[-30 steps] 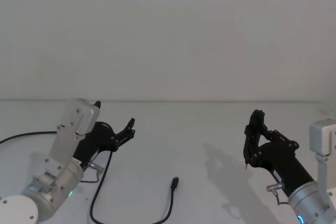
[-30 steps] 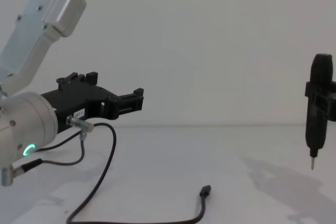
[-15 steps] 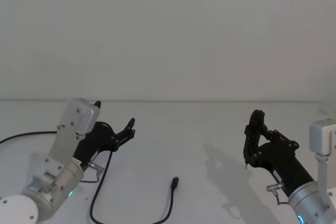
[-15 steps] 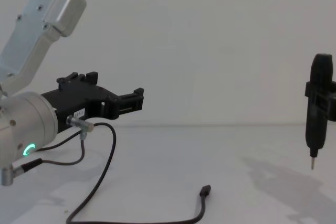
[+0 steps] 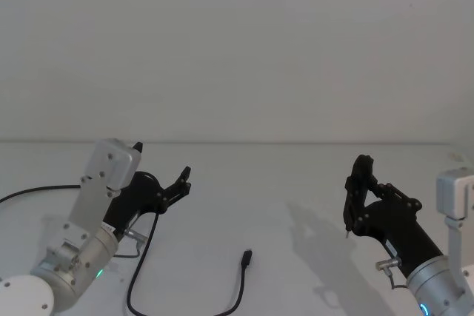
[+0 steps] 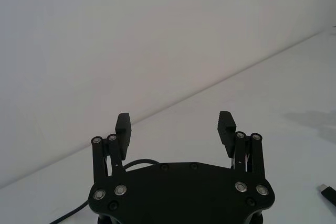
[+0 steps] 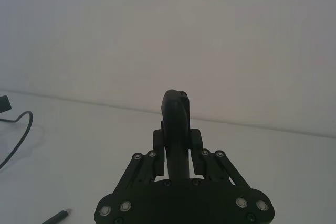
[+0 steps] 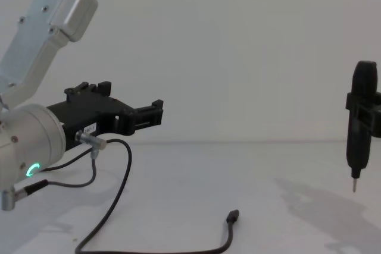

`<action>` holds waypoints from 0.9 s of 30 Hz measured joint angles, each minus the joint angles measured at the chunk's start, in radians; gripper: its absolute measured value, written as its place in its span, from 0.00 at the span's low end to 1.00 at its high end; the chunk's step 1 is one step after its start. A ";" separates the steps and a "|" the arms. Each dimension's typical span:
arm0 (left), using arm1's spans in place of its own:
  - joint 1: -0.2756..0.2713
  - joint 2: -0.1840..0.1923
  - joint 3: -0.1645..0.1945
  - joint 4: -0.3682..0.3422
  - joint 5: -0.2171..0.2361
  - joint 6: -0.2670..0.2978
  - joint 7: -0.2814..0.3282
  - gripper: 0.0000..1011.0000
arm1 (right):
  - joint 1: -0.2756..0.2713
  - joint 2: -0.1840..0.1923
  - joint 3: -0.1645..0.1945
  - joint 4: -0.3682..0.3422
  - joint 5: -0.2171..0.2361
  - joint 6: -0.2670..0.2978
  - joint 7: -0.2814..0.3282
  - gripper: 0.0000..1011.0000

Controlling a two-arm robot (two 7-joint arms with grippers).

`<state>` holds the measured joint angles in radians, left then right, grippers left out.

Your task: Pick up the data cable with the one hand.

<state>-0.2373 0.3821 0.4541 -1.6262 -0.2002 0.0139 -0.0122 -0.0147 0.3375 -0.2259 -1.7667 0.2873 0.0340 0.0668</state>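
Approach step: left hand [image 5: 185, 180] hovers open above the table [image 5: 296, 183], where the cable [image 5: 240, 286] lies nearby. Next, lower onto it. Right hand [image 5: 364, 197], parked rightward, seemingly clamps a tool [image 8: 360, 123].

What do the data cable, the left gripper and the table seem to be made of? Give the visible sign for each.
Data cable: probably a rubbery plastic jacket, matte black; it lies in loose curves. Left gripper, open above the table: matte black, plastic or coated metal, with shiny metal screws. Table: smooth matte white; material unclear. Right gripper holds a black tool.
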 joint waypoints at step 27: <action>0.112 0.202 -0.039 -0.213 -0.108 0.078 -0.245 0.99 | 0.000 0.000 0.000 0.000 0.000 0.000 0.000 0.28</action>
<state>-0.1250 0.5840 0.4154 -1.8396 -0.3084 0.0915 -0.2573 -0.0146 0.3374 -0.2259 -1.7667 0.2874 0.0340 0.0668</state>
